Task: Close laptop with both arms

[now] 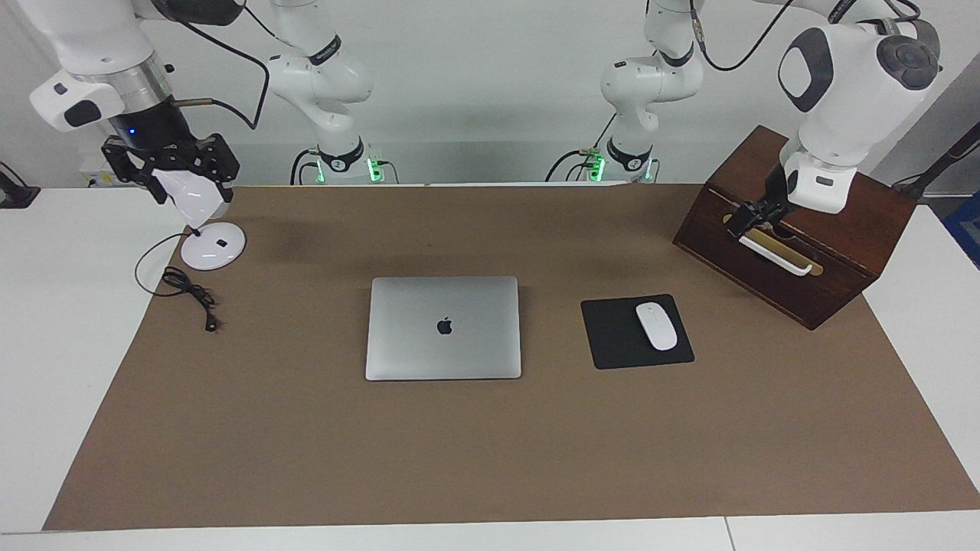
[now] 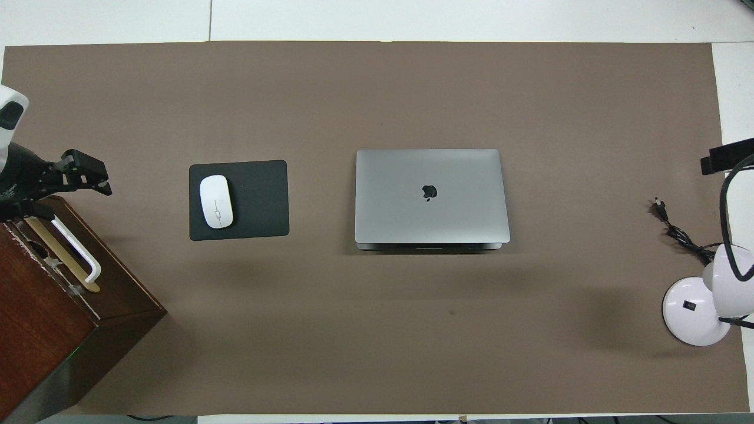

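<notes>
The silver-grey laptop (image 1: 443,327) lies flat in the middle of the brown mat with its lid down and the dark apple logo facing up. It also shows in the overhead view (image 2: 431,197), where the base's edge shows just under the lid on the side nearer the robots. My left gripper (image 1: 754,216) hangs over the wooden box, by its white handle, and shows in the overhead view (image 2: 82,174). My right gripper (image 1: 170,167) hangs over the white lamp at the right arm's end of the table. Neither gripper touches the laptop.
A black mouse pad (image 1: 612,337) with a white mouse (image 1: 656,326) lies beside the laptop toward the left arm's end. A dark wooden box (image 1: 796,252) with a white handle (image 1: 773,255) stands there too. A white lamp (image 1: 212,246) and a black cable (image 1: 187,295) lie at the right arm's end.
</notes>
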`<state>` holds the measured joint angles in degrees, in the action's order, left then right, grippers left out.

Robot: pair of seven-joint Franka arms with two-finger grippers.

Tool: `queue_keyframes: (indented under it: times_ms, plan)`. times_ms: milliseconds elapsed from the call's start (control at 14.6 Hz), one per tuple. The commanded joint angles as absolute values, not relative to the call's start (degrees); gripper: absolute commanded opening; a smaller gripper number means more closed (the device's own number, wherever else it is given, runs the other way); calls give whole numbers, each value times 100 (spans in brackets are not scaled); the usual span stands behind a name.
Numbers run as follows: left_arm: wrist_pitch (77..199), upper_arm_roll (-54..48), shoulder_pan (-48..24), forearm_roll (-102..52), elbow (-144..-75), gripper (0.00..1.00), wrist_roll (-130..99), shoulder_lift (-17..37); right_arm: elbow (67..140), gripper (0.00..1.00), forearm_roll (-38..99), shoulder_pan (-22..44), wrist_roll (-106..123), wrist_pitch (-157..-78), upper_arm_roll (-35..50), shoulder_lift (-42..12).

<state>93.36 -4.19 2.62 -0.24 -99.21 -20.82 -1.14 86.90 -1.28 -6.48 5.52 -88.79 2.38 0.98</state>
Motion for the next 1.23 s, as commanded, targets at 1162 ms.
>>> queue_keyframes:
  times_ms: [1162]
  plan:
    - [9581, -571, -114, -44, -9968, 100, -1934, -396, 8631, 100, -26, -694, 668, -8367, 281, 88]
